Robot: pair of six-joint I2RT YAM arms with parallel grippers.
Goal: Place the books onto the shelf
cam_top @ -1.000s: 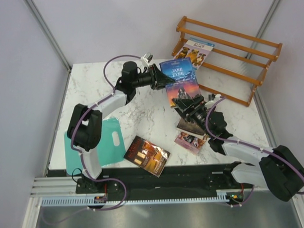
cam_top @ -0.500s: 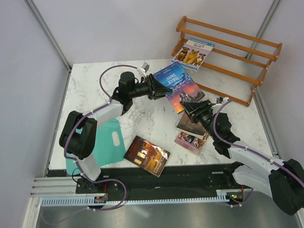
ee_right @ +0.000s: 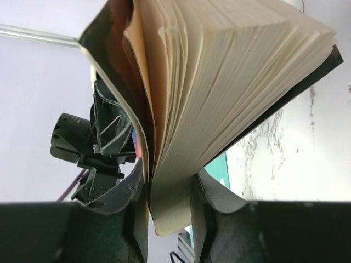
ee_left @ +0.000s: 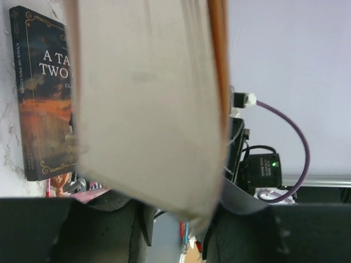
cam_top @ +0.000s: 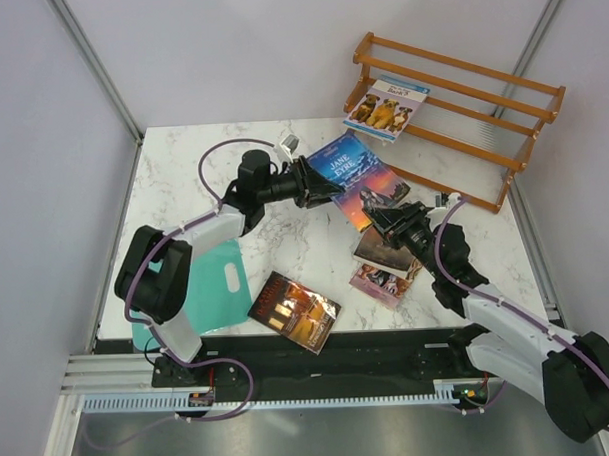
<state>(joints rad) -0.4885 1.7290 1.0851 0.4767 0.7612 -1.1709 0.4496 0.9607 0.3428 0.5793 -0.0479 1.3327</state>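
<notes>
The blue "Jane Eyre" book (cam_top: 356, 176) hangs tilted above the table's middle, held from both sides. My left gripper (cam_top: 318, 184) is shut on its left edge, and the page block (ee_left: 148, 109) fills the left wrist view between the fingers. My right gripper (cam_top: 385, 218) is shut on its lower right corner, with the fanned pages (ee_right: 219, 82) pinched between the pads. The dog book (cam_top: 385, 106) leans on the shelf (cam_top: 481, 127) at the back right. "A Tale of Two Cities" (cam_top: 378, 251) lies on the pink-purple book (cam_top: 382, 282). The dark red-brown book (cam_top: 294, 310) lies near the front edge.
A teal flat sheet (cam_top: 214, 281) with a handle hole lies at the front left under the left arm. The shelf's right half holds no book. Grey walls enclose the marble table (cam_top: 285, 239) on the left and at the back.
My right gripper has closed on the Jane Eyre book's lower corner. The left gripper has lowered the book a little and tilted it further.
</notes>
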